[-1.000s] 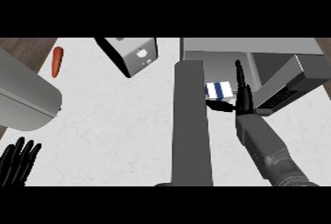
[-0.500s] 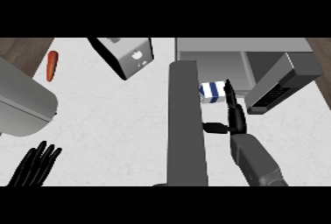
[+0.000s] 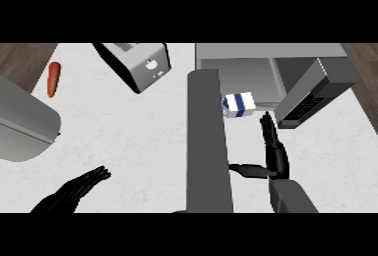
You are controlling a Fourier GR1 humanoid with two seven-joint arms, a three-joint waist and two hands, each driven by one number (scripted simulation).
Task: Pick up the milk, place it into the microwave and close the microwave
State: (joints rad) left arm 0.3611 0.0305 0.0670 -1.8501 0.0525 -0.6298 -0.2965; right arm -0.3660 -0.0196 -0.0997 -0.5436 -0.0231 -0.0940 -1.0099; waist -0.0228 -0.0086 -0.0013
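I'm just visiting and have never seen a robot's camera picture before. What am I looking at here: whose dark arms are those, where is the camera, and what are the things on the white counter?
The camera sits in a humanoid robot's head, looking steeply down at a kitchen counter. The two black shapes at the bottom are its hands. The right hand stretches straight fingers toward a small blue-and-white milk carton, but holds nothing. The left hand is open, low at the left. The milk sits at the mouth of the open microwave; the long grey slab down the middle is its door, swung open. There is also a toaster at the top, a carrot at the far left, and a large grey object I cannot identify.
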